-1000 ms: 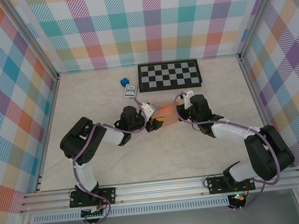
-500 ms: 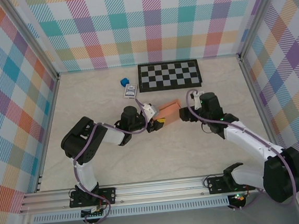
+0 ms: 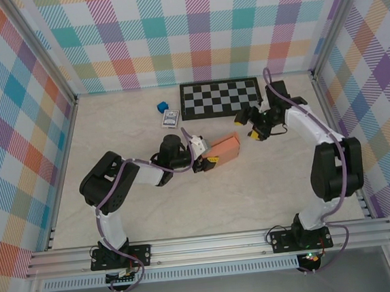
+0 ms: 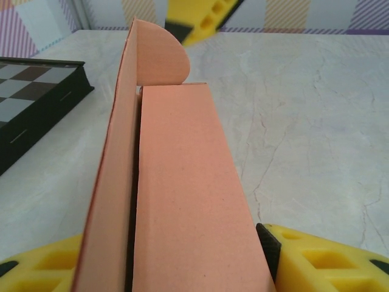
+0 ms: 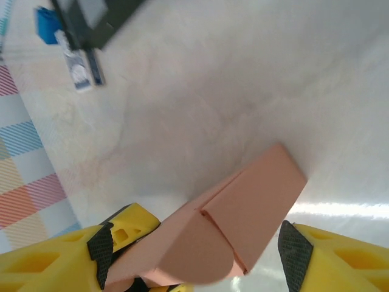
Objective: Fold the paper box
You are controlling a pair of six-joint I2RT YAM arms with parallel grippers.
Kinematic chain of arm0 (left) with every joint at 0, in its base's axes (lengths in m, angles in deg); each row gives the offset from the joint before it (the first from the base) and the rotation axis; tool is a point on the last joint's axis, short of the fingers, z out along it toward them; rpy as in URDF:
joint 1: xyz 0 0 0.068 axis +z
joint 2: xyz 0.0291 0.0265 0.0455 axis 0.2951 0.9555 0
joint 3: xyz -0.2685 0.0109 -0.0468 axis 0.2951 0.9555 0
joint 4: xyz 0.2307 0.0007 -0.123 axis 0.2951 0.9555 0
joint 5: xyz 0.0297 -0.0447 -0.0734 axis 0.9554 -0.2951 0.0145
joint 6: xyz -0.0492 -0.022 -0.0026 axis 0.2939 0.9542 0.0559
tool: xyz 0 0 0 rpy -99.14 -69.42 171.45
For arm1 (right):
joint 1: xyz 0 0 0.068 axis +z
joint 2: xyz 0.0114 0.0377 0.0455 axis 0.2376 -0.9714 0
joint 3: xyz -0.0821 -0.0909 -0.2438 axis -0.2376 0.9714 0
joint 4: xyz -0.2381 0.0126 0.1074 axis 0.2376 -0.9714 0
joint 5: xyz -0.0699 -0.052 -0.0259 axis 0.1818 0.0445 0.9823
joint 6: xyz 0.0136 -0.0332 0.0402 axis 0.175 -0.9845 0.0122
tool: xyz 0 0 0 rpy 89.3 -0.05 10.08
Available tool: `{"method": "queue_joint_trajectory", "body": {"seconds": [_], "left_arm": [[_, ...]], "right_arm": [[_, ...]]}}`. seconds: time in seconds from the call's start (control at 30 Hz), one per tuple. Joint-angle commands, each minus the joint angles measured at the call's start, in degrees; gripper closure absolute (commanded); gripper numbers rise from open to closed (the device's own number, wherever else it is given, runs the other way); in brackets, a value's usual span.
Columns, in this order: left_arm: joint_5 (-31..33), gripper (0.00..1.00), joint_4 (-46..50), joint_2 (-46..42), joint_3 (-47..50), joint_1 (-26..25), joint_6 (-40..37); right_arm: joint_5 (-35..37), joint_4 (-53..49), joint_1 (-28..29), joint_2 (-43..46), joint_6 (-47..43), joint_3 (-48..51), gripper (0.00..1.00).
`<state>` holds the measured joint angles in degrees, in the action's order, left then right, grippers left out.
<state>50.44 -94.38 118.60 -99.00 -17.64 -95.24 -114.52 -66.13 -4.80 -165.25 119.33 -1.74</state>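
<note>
Pale marble-look tabletop [image 3: 274,187] with plaid walls round it. Paper box [image 3: 224,148] sits near the middle, already formed into a long narrow box, held up off the table and angled up toward the right. In the left wrist view one long side panel stands slightly proud of the body and a rounded flap [image 4: 161,58] sticks up at the far end, untucked, so closing looks unfinished. Left gripper [image 3: 209,162] is clamped on the box's near left end, yellow fingers [image 4: 322,261] pressed on both sides, likely to pin it so the other arm can work the flap. Right gripper [image 3: 248,128] hangs apart from the box, off to its upper right near the chessboard [image 3: 221,97]; claw spread wide, holding nothing, with the flap end of the box [image 5: 243,207] framed between its fingers [image 5: 340,255]. Blue cube [image 3: 161,107] and card pack [image 3: 171,119] lie left of the chessboard, well apart from the box, not involved.
</note>
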Motion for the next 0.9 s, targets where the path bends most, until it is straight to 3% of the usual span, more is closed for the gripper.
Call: {"method": "queue_joint_trajectory", "body": {"seconds": [0.0, 0.13, 0.5, 0.67, 0.87], "left_arm": [[-3.4, 0.43, 1.8, 0.1, -1.5, -0.2, -2.7], [-3.2, 0.43, 4.5, 0.2, -2.6, -0.2, -4.4], [-3.4, 0.43, 8.6, 0.0, -4.5, -0.2, -7.4], [-2.7, 0.43, 7.7, -0.2, -3.9, -0.2, -7.0], [-1.2, 0.40, 5.1, -0.8, -3.0, 0.0, -4.9]], "right_arm": [[-8.4, -4.9, 0.0, -2.4, 7.9, -3.9, 0.24], [-5.3, -6.6, 0.1, -2.4, 9.1, -2.7, 0.10], [-4.8, -5.7, 3.7, -0.5, 25.5, 5.1, 0.08], [0.3, -1.1, 5.9, 2.2, 35.8, 9.0, 0.13], [6.7, 1.0, 6.9, 4.3, 42.1, 11.2, 0.25]]}}
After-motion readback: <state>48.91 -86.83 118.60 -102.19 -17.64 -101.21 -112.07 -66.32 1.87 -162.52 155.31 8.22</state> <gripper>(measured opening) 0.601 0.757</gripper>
